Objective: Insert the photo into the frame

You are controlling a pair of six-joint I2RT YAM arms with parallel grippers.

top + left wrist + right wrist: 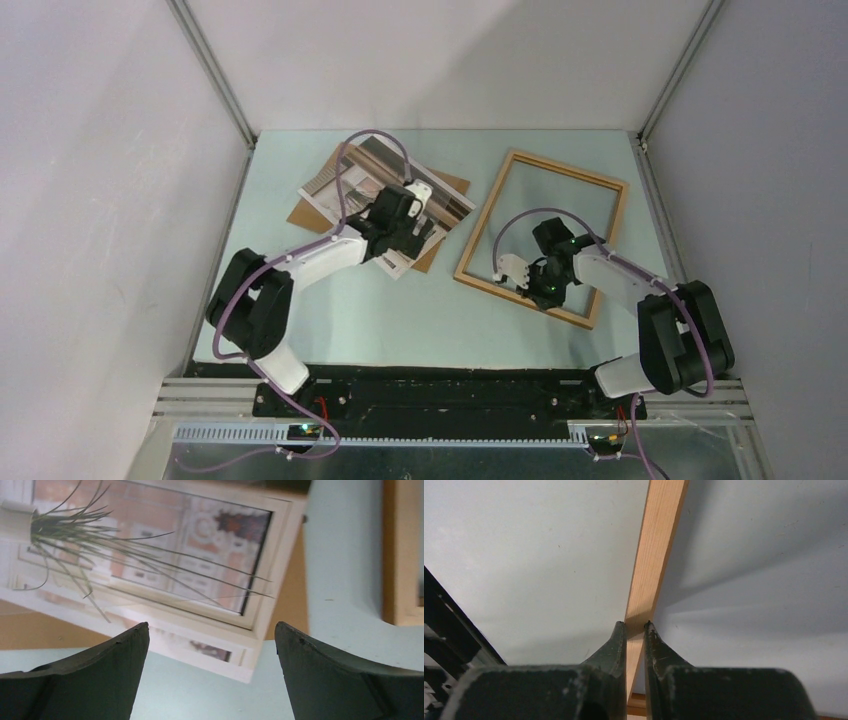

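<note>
My left pincer [211,627] stands spread wide, released and with nothing between its fingers [120,655]. In its wrist view, a corner of the photo [175,555] sits just above the gap, in the middle of the picture. In the top view that pincer [420,232] hangs over the lower right part of the print. I cannot tell from here whether a fingertip touches the paper.

My right pincer [634,625] is clenched on the frame [659,545]. In its wrist view the two fingers [611,650] pinch the narrow light-wood moulding between them. The strip runs from the bottom centre toward the top of the picture. In the top view this pincer [540,288] sits at the frame's lower rail, right of centre. The shadow beside the strip suggests that edge may be raised off the surface [400,320], though I would not swear to it.

The count is one photo, one frame and one brown backing board [447,186] (two pincers, one per arm).

The photo [350,175] lies picture side up on the board, left of centre in the upper half of the top view. It is turned at an angle, and brown corners of the board show beyond it. The frame [560,165] is right of centre, also skewed, with the pale surface showing through its opening. It is clear of the photo, with bare surface between them. In the left wrist view, a piece of the frame [400,555] shows at the right edge, and the board [296,605] peeks out beside the print.
</note>
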